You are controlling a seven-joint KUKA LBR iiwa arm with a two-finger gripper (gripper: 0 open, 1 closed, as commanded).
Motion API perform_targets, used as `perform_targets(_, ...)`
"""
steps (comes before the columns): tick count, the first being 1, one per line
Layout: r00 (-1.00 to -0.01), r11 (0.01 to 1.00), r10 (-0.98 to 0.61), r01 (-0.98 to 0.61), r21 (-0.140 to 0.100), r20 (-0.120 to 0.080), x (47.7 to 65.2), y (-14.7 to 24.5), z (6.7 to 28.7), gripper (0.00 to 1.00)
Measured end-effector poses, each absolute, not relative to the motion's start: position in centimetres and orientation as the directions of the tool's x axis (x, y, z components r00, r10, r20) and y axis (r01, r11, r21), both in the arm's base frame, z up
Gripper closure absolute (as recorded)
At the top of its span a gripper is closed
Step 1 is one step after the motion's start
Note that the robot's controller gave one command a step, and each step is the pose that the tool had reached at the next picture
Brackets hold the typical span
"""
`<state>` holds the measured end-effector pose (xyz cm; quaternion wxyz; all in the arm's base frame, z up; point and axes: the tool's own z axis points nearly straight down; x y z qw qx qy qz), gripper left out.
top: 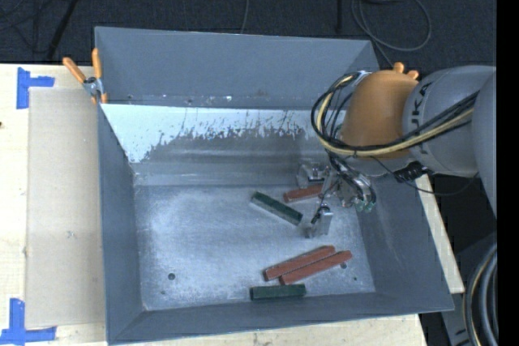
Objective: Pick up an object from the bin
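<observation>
Reaching in over the right edge of the grey metal bin (195,247), the arm (442,121) angles downward, its gripper (318,221) just beside the dark green flat bar (276,208) right of the floor's middle; whether it is apart or together I cannot tell.

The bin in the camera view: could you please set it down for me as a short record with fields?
bin: grey metal
end effector: low over the floor, right of centre in view
nearest things: dark green bar on its view-left; reddish-brown bar just behind
further things: two reddish-brown bars side by side nearer the front; second green bar by the front wall
held: cannot tell
</observation>
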<state>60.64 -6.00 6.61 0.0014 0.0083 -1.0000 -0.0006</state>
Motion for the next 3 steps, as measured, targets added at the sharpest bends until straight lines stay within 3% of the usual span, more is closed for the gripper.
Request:
perform_targets(1,-1.0,1.0,-0.019,-0.019,-0.001,0.0,60.7,-6.1,7.1,1.0)
perform_targets(2,-0.998,0.998,-0.064,-0.064,-0.002,-0.008,58.6,-6.6,22.6,1.0)
perform_targets(3,-0.911,0.911,-0.413,-0.413,-0.001,-0.003,62.3,-6.8,22.8,1.0)
